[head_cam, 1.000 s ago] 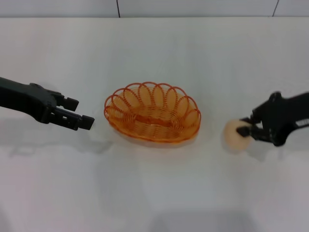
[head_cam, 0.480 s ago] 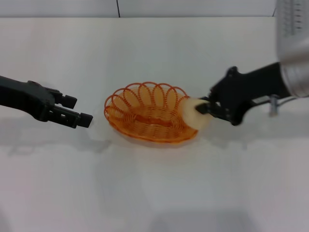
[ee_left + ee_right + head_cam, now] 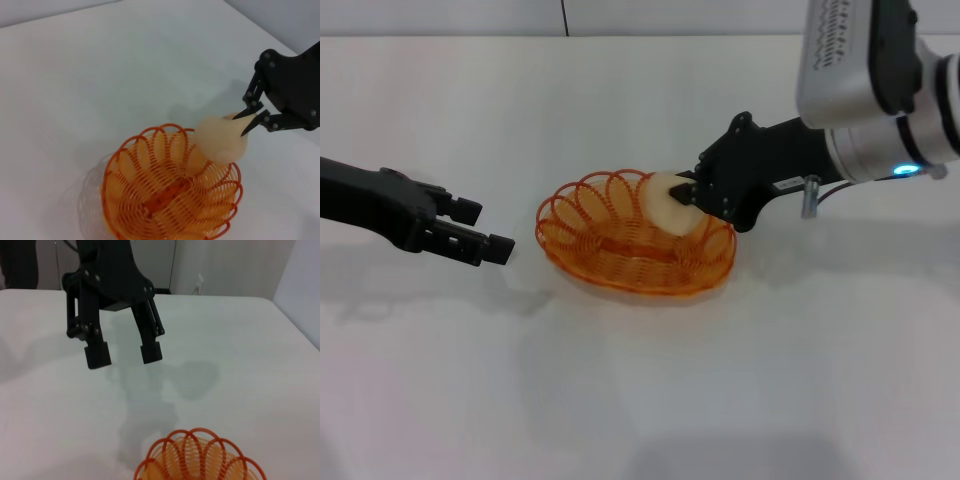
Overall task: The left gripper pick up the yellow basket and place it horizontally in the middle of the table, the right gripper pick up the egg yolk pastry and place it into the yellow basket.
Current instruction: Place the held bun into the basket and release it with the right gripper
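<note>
Right end effector (image 3: 682, 196) clamps egg yolk pastry (image 3: 670, 203) over yellow basket (image 3: 635, 237) | left end effector (image 3: 483, 230) apart (idle)

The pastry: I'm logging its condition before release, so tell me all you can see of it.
The pastry is a small, smooth, matte cream lump, rounded and whole. The right hand pinches its side and holds it in the air over the right end of the basket, above the rim. Nothing else touches it.

Grey wall (image 3: 440, 15) at the back.
Split by thin dark upright seams (image 3: 564, 17); pale and plain from the right wrist, with a dark shape (image 3: 20, 265) standing against it.
</note>
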Available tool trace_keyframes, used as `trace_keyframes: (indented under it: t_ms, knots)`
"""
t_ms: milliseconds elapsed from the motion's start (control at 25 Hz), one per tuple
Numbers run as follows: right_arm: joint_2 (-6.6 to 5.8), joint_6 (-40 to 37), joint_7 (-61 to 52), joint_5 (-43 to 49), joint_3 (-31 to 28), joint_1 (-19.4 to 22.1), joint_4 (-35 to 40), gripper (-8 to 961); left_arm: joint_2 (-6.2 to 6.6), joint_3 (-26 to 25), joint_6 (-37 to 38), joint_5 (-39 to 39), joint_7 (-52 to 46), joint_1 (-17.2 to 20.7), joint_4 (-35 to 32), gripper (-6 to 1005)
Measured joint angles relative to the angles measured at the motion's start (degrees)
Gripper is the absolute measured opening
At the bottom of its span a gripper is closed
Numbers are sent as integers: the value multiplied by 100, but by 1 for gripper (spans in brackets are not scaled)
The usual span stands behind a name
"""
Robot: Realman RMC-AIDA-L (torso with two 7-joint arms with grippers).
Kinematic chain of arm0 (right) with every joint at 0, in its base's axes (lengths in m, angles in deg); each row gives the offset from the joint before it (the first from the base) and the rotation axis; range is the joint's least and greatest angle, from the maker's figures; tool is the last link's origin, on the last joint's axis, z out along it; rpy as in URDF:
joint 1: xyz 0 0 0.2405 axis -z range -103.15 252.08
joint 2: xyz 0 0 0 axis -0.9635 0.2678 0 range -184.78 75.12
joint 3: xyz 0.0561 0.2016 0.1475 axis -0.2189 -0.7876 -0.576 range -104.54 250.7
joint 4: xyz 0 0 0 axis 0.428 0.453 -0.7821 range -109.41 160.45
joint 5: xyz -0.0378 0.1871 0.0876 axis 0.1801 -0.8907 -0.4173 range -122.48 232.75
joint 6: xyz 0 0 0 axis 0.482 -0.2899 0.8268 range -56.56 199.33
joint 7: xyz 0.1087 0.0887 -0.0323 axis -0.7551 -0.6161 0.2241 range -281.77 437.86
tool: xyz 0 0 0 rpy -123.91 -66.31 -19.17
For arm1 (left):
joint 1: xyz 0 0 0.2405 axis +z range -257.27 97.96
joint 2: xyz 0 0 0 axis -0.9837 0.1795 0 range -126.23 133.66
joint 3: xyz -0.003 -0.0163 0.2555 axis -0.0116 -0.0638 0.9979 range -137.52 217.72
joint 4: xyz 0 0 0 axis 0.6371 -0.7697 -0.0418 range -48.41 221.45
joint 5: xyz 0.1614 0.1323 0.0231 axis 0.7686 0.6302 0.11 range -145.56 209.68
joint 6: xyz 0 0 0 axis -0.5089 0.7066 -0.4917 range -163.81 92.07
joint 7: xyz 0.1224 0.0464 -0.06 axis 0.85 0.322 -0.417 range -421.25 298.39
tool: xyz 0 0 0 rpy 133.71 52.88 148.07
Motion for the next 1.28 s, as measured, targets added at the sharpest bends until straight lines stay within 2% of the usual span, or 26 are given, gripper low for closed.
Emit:
trace_keyframes:
  t_ms: [280, 560, 800, 1080, 1280]
  knots:
    - [0, 376, 0, -48, 266, -54, -163, 38, -3, 0, -49, -4, 7, -9, 0, 872]
    - [0, 392, 18, -74, 299, -49, -171, 37, -3, 0, -81, -8, 9, -9, 0, 873]
    - [0, 450, 40, -95, 284, -17, -171, 134, -3, 0, -137, -8, 9, -9, 0, 873]
    - [-26, 477, 51, -180, 253, 67, -44, 401, -3, -31, -196, -8, 25, -9, 0, 873]
    - [-41, 434, 67, -183, 101, 432, 311, 607, -2, -93, -219, -8, 74, -8, 0, 873]
